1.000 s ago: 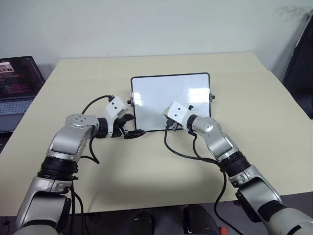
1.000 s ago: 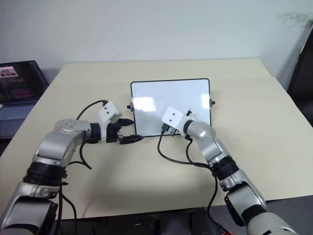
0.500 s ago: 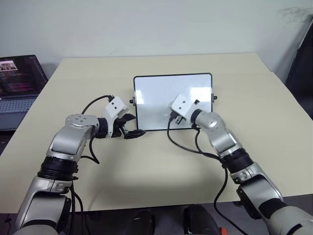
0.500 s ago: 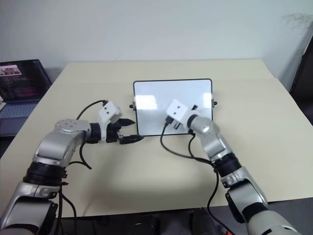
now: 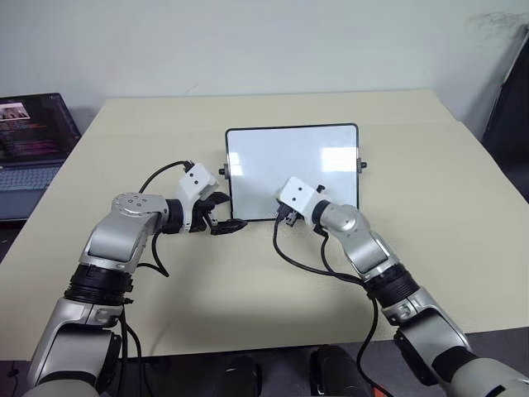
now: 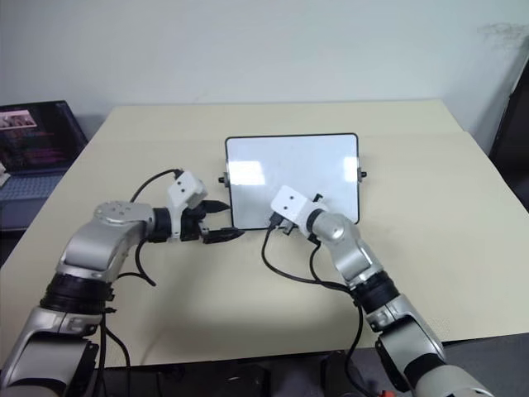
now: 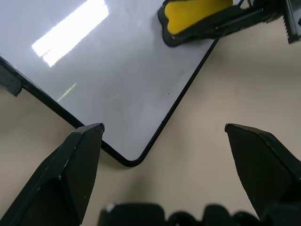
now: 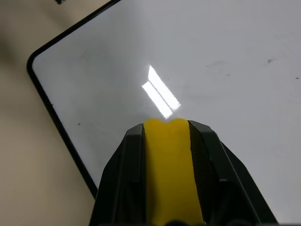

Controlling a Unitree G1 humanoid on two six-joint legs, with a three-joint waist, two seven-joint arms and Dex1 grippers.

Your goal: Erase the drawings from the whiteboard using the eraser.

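Observation:
The whiteboard (image 5: 292,169) lies flat in the middle of the table, its surface glossy. Of the drawings, faint grey smudges and a few dark specks (image 8: 269,60) show. My right gripper (image 5: 285,217) is shut on the yellow eraser (image 8: 170,179), which rests on the board near its front edge, toward the near left corner. The eraser (image 7: 197,12) also shows in the left wrist view. My left gripper (image 5: 225,222) hangs open just off that near left corner (image 7: 134,162), low over the table, holding nothing.
An open laptop (image 5: 29,141) sits off the beige table's (image 5: 248,289) left side. A dark object (image 5: 508,124) stands at the far right. Small black knobs (image 5: 361,165) stick out from the board's short sides. Black cables loop from both wrists.
The right gripper slid the eraser farther onto the board, then back toward the front edge and slightly left. The left gripper stayed where it was.

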